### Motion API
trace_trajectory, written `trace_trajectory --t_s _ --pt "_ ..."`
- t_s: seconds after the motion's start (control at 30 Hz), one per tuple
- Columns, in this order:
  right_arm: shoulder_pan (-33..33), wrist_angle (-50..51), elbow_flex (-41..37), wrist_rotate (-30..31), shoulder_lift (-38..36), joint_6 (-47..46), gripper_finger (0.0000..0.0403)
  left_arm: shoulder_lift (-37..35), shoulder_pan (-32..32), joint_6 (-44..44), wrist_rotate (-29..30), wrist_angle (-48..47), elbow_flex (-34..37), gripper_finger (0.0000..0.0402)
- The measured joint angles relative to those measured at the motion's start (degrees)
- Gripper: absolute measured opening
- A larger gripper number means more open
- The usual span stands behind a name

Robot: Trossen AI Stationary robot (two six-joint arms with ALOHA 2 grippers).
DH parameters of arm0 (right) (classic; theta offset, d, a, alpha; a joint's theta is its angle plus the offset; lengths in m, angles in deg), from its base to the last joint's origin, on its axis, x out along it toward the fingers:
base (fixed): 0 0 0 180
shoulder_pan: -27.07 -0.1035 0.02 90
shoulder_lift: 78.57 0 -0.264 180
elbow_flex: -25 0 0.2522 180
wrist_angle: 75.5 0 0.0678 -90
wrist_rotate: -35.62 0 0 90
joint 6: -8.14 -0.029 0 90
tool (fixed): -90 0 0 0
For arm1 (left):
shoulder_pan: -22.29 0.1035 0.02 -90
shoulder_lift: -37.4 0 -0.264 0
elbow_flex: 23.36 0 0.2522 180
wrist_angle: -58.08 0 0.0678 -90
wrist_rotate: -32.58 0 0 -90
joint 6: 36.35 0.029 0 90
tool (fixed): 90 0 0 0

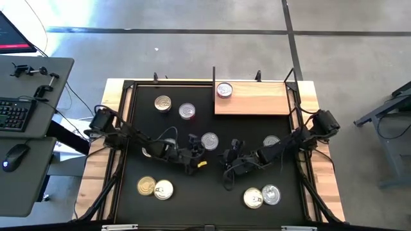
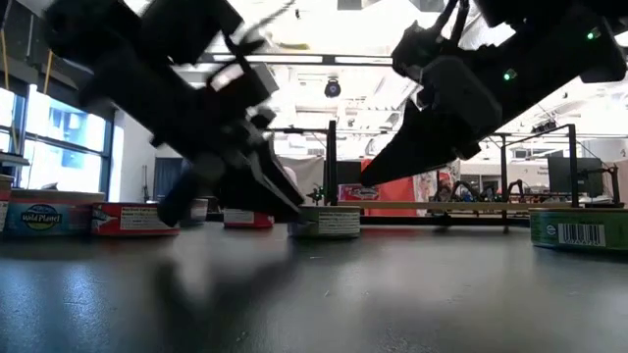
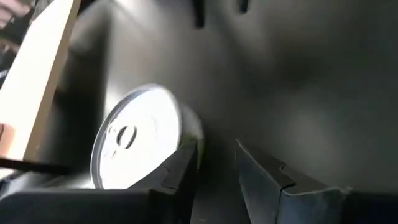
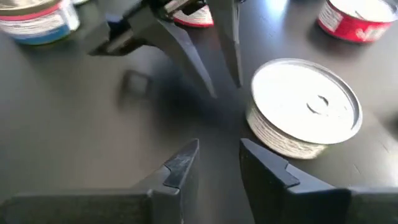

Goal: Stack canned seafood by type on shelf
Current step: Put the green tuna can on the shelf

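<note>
Both grippers sit low at mid-mat, either side of a silver-lidded can [image 1: 209, 140]. Left gripper [image 3: 216, 163] is empty, fingers apart, the can just beside 1 finger. Right gripper [image 4: 219, 160] is likewise parted and empty. The shelf [image 1: 257, 102] carries 1 can [image 1: 224, 90]. Centre the can between the fingers before squeezing.

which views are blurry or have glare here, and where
Low view: both arms are dark blurred silhouettes against bright ceiling lights, and the mat shines. Left wrist view: soft overall, with glare whitening the silver can lid beside the left claw. Right wrist view: the other arm's fingers are smeared; the near can is sharper.
</note>
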Motion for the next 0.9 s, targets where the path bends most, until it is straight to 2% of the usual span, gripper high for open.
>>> trace_trajectory --t_s 0.13,0.27,0.47,0.7,0.9 --pt "-0.2 -1.5 0.0 -0.1 -0.1 1.8 0.0105 -1.1 -0.5 4.4 2.4 0.4 -0.5 0.0104" --pt "-0.2 -2.4 0.0 0.0 -0.2 1.9 0.0105 -1.0 2.1 8.5 2.6 -1.2 -0.6 0.0104" --pt "-0.2 -2.1 0.0 -2.6 -0.2 5.7 0.0105 -1.1 6.8 8.2 -6.8 -4.1 -0.7 0.0087" --pt "-0.1 -2.1 0.1 -5.2 -1.0 20.8 0.0106 -1.1 8.4 7.1 -10.2 -3.2 -1.5 0.0008" --pt "0.5 5.7 3.8 -4.3 -1.3 25.0 0.0149 -1.0 7.5 5.7 -11.4 -3.2 -3.8 0.0002"
